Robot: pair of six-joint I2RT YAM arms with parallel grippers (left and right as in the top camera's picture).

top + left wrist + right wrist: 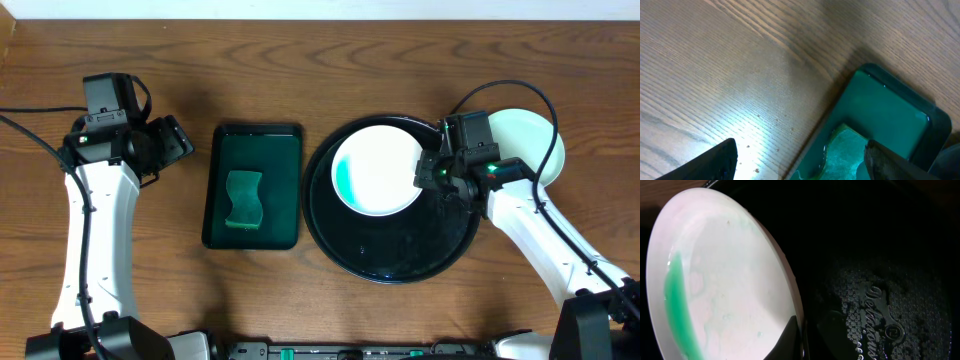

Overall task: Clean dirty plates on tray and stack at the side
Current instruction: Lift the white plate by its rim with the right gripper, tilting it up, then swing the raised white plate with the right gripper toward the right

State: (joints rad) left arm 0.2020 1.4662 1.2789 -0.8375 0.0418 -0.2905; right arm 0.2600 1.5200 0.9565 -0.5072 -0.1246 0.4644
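One green-smeared white plate (375,170) is up above the black tray (400,255), right of centre, its rim pinched by the right gripper (426,172), holding it in the air, while the left gripper (183,140) hangs open at upper left.

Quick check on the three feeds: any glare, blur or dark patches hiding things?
Overhead: evenly lit and sharp, black tray glossy. Left wrist: bright glare patch on the wood table, left claw's fingers dark and blurred. Right wrist: tray almost black, only embossing glinting; white plate bright, green smear clear.
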